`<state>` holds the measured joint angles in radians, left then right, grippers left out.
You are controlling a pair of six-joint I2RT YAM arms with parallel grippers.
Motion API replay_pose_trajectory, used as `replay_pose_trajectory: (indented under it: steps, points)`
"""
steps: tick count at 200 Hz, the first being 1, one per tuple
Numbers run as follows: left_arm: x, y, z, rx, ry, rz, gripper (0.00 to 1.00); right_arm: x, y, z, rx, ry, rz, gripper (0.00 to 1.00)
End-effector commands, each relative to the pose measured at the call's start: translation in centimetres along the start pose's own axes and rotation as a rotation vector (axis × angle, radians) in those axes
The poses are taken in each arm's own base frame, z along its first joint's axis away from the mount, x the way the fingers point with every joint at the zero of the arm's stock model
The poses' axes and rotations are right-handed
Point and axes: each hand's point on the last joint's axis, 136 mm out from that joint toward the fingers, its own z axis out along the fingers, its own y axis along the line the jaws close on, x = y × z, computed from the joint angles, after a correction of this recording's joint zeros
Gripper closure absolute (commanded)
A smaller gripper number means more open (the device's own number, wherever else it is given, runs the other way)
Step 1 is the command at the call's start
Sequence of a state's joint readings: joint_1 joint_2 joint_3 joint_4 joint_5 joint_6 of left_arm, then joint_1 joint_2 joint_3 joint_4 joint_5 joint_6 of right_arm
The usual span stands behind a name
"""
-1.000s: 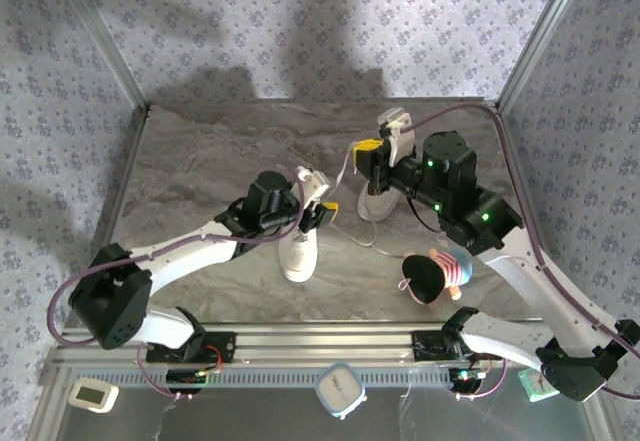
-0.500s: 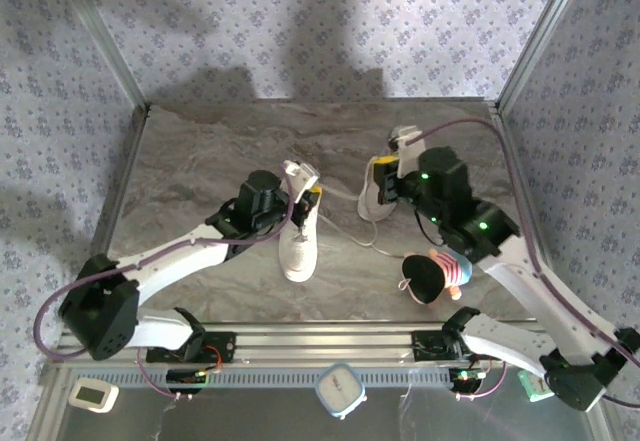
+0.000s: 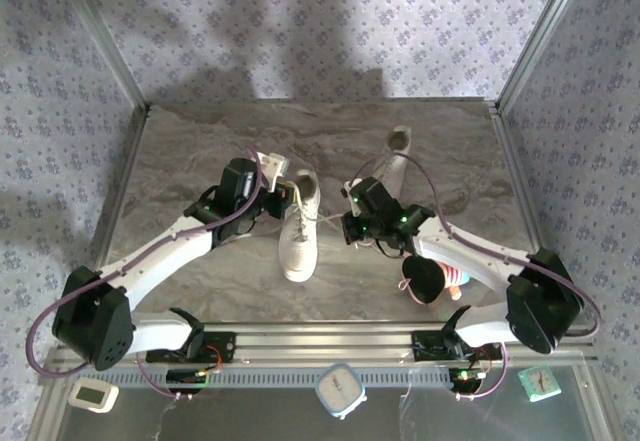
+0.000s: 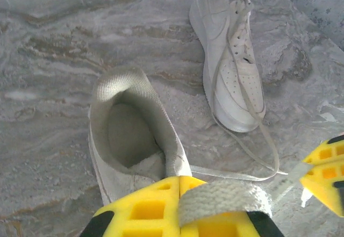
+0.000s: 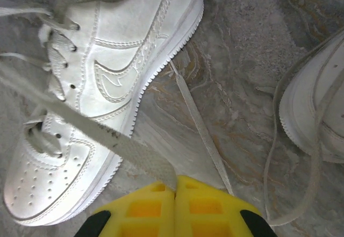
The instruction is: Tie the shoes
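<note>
A grey marble-patterned table [image 3: 190,151] carries one white low-top lace-up sneaker [image 3: 300,241] at centre, long axis front to back, toe toward the near edge. Its twin sneaker [image 3: 395,161] lies back right, heel rearward. The left gripper [image 4: 180,186] is clamped on a flat white lace [image 4: 223,200]; the right gripper [image 5: 175,186] pinches another lace [image 5: 129,151].

Robot lab cell: aluminium frame [image 3: 320,342], floral backdrop walls [image 3: 300,21], marble-look tabletop [image 3: 190,146].

The left gripper [image 4: 180,194], clamped on a flat white lace [image 4: 226,198], sits just below the near shoe [image 4: 129,135] (its opening dark), with the second shoe [image 4: 231,70] up-right of it on the marbled surface [image 4: 54,43].
</note>
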<state>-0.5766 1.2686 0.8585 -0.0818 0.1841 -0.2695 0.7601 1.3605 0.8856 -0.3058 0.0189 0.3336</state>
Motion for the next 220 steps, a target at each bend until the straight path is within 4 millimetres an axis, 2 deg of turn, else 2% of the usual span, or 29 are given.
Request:
replay_pose_trajectory:
  steps: [1,33,61,84,117,132,150,166,183,192,220]
  points:
    - [-0.1,0.3,-0.1,0.000,0.063,-0.110,1.00,-0.2,0.1,0.8,0.016,-0.006,-0.001,1.00]
    - [-0.1,1.1,-0.5,-0.006,0.137,-0.158,1.00,-0.1,-1.1,0.5,0.104,-0.036,0.002,1.00]
    - [0.1,0.5,-1.1,0.038,0.184,-0.116,1.00,-0.1,-4.0,-0.2,0.216,-0.061,0.095,1.00]
    - [0.8,0.1,-0.7,0.084,0.215,-0.069,0.99,-1.7,-5.3,-1.5,0.232,-0.116,0.132,1.00]
    - [1.9,0.2,0.5,0.108,0.270,-0.046,0.99,-4.8,-7.7,-4.9,0.272,-0.201,0.170,1.00]
    - [1.9,0.4,0.6,0.101,0.280,-0.031,0.99,-5.0,-9.1,-5.6,0.297,-0.195,0.199,1.00]
    - [1.7,0.6,0.6,0.083,0.285,-0.002,1.00,-5.0,-9.7,-5.6,0.289,-0.180,0.209,1.00]
    - [1.5,0.6,0.6,0.085,0.276,0.022,1.00,-5.4,-9.4,-5.7,0.269,-0.183,0.194,1.00]
    - [1.0,0.2,0.8,0.119,0.231,0.036,0.98,-7.3,-7.8,-6.7,0.185,-0.240,0.153,1.00]
    - [0.7,-0.3,1.2,0.155,0.196,0.037,0.95,-8.7,-6.7,-7.8,0.137,-0.279,0.128,1.00]
    - [0.3,-1.2,2.6,0.219,0.114,0.032,0.87,-13.8,-3.4,-13.2,0.045,-0.397,0.061,1.00]
